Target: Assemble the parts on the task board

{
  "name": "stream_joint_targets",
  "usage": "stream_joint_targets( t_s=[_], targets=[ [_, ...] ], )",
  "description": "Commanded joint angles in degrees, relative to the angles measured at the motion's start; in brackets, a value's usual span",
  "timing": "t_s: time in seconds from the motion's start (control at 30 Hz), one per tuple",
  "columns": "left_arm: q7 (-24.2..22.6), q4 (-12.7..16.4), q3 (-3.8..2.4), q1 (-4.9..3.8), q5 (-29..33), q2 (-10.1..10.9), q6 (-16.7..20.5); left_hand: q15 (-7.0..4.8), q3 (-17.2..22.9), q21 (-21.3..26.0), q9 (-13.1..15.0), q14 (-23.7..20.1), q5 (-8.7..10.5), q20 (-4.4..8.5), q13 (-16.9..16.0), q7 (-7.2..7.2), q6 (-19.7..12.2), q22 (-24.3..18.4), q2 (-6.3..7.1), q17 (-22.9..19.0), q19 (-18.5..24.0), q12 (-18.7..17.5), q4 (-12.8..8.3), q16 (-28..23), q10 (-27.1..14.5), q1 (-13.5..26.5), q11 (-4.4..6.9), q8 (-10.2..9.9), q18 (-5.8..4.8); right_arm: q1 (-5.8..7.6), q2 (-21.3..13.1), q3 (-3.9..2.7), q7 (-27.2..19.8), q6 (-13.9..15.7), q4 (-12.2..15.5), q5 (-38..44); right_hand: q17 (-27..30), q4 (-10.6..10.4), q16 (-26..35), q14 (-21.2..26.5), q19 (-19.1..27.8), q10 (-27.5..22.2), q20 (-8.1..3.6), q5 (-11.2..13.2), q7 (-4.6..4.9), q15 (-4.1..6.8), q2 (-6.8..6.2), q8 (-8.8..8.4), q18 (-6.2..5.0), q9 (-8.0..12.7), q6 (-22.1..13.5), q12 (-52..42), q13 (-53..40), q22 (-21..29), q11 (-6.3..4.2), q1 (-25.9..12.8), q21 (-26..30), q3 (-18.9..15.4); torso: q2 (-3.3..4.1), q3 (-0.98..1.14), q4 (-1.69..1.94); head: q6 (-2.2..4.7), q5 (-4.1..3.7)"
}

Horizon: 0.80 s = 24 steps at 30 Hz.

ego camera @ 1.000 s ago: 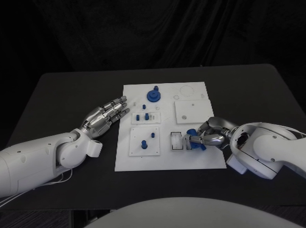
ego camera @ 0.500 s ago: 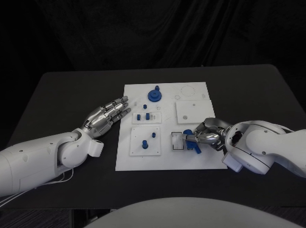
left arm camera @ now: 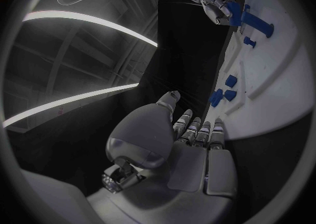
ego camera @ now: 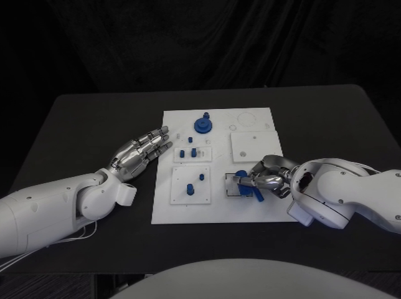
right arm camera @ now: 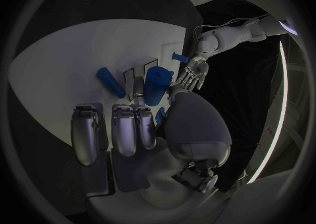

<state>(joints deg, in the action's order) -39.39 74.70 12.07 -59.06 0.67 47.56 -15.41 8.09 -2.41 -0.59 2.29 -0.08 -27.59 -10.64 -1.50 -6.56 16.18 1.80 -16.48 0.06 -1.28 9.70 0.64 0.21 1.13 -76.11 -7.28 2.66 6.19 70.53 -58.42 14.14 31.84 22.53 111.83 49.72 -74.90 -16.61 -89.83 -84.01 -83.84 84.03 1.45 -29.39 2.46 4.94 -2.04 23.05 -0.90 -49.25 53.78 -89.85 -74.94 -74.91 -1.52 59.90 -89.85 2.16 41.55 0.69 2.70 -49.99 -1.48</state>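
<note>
The white task board (ego camera: 254, 212) lies mid-table. My right hand (ego camera: 265, 179) hovers over its near right part and pinches a blue cylinder (ego camera: 245, 182) (right arm camera: 157, 84) between thumb and finger, just above a black-outlined slot fixture (ego camera: 230, 185). Another blue part (right arm camera: 110, 82) lies on the board beside the hand. A large blue knob (ego camera: 202, 124) stands at the far end of the board, small blue pegs (ego camera: 190, 152) in a plate below it, and a blue piece (ego camera: 190, 189) in the near left plate. My left hand (ego camera: 142, 151) (left arm camera: 187, 139) is flat and empty, fingers out, just left of the board.
The black table (ego camera: 93, 124) surrounds the board, with bare room left, right and behind it. A white square plate (ego camera: 251, 145) with a hole sits on the board's right side, behind my right hand.
My right hand and forearm have shifted slightly left over the slot fixture, with the blue cylinder still in the pinch. The left hand has not moved.
</note>
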Motion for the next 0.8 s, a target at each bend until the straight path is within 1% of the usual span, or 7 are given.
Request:
stream_joint_targets(
  t_s=[0.03,0.27,0.3,0.37,0.57,0.67,0.8],
  targets=[
    [-0.6,0.0,0.02,0.18,0.0,-0.2,-0.7,0.14,0.5,-0.3,0.1,0.1,-0.25,-0.43,-0.1,-0.22,0.2,0.0,-0.06,-0.1,-0.1,0.3,-0.1,-0.2,0.2,0.6,-0.01,0.2,0.69,0.0,0.2,-0.01,-0.8,-0.4,0.2,1.4,-15.1,0.0,-0.2,-6.0,-6.0,6.0,0.43,1.9,0.25,-0.4,-0.08,-0.32,0.82,0.1,-0.2,-0.1,-15.1,-15.0,0.3,-1.0,0.1,-0.7,-0.01,0.03,0.02,-0.01,0.01],
    [-0.4,0.0,0.02,0.23,0.0,-0.2,-0.8,0.14,0.5,-0.3,0.1,0.1,-0.25,-0.43,-0.1,-0.22,0.2,0.0,-0.06,-0.1,-0.1,0.3,-0.1,-0.2,0.2,0.6,-0.01,0.2,0.69,0.0,0.5,-0.01,-0.7,-0.1,0.2,2.8,-15.1,-0.1,-0.2,-6.0,-6.0,6.0,0.6,8.3,0.42,-0.56,1.01,-0.21,0.82,0.0,-0.6,-0.1,-15.1,-15.0,0.47,-3.8,0.1,-3.4,0.0,0.03,0.0,-0.01,0.01],
    [-0.4,0.0,0.02,0.24,0.0,-0.2,-0.8,0.14,0.5,-0.3,0.1,0.1,-0.25,-0.43,-0.1,-0.22,0.2,0.0,-0.06,-0.1,-0.1,0.3,-0.1,-0.2,0.2,0.6,-0.01,0.2,0.69,-0.01,0.6,-0.01,-0.6,-0.3,0.1,2.9,-15.1,-0.1,-0.2,-6.0,-6.0,6.0,0.64,10.0,0.47,-0.6,1.4,-0.18,0.8,0.0,-0.7,-0.1,-15.1,-15.0,0.52,-4.8,0.2,-4.2,0.01,0.04,0.0,-0.01,0.02],
    [-0.4,0.0,0.02,0.25,0.0,-0.2,-0.8,0.14,0.5,-0.3,0.1,0.1,-0.25,-0.43,-0.1,-0.22,0.2,0.0,-0.06,-0.1,-0.1,0.3,-0.1,-0.2,0.2,0.6,-0.01,0.2,0.69,-0.01,0.6,-0.01,-0.5,-0.5,0.1,2.9,-15.1,-0.1,-0.2,-6.0,-5.9,6.0,0.65,10.3,0.49,-0.61,1.49,-0.17,0.78,0.0,-0.7,-0.1,-15.1,-14.9,0.53,-5.0,0.2,-4.5,0.0,0.04,-0.01,-0.01,0.03],
    [-0.3,-0.1,0.02,0.3,0.0,-0.2,-0.9,0.14,0.5,-0.3,0.1,0.1,-0.25,-0.43,-0.1,-0.22,0.2,0.0,-0.06,-0.1,-0.1,0.3,-0.1,-0.2,0.2,0.6,-0.01,0.2,0.69,-0.02,0.7,-0.01,-0.1,-1.3,0.1,3.1,-15.1,-0.1,-0.2,-6.0,-5.9,6.0,0.75,15.0,0.62,-0.71,1.86,-0.12,0.75,0.0,-1.0,-0.1,-15.1,-14.9,0.64,-6.2,0.3,-6.7,-0.02,0.04,-0.02,-0.01,0.14],
    [-0.3,-0.1,0.02,0.33,0.0,-0.2,-0.9,0.15,0.6,-0.3,0.0,0.1,-0.24,-0.44,-0.1,-0.24,0.1,0.0,-0.04,-0.1,-0.1,0.3,-0.1,-0.2,0.1,0.6,0.01,0.2,0.69,-0.03,0.7,-0.01,0.0,-1.4,0.1,3.1,-15.1,-0.1,-0.2,-6.0,-5.8,6.0,0.78,16.6,0.65,-0.74,1.93,-0.1,0.74,0.0,-1.1,-0.1,-15.1,-14.9,0.68,-6.4,0.4,-7.4,-0.05,0.04,0.0,-0.01,0.15],
    [-0.3,-0.1,0.02,0.36,0.0,-0.1,-0.9,0.15,0.6,-0.3,0.0,0.1,-0.24,-0.44,-0.1,-0.24,0.1,0.0,-0.04,-0.1,-0.1,0.3,-0.1,-0.2,0.1,0.6,0.01,0.2,0.69,-0.03,0.5,-0.01,0.0,-1.3,0.1,3.1,-15.1,-0.1,-0.2,-6.0,-5.8,6.0,0.79,17.1,0.66,-0.75,1.96,-0.07,0.73,0.0,-1.1,-0.1,-15.1,-14.9,0.69,-6.5,0.4,-7.7,-0.02,0.03,0.02,-0.01,0.25]
  ],
)
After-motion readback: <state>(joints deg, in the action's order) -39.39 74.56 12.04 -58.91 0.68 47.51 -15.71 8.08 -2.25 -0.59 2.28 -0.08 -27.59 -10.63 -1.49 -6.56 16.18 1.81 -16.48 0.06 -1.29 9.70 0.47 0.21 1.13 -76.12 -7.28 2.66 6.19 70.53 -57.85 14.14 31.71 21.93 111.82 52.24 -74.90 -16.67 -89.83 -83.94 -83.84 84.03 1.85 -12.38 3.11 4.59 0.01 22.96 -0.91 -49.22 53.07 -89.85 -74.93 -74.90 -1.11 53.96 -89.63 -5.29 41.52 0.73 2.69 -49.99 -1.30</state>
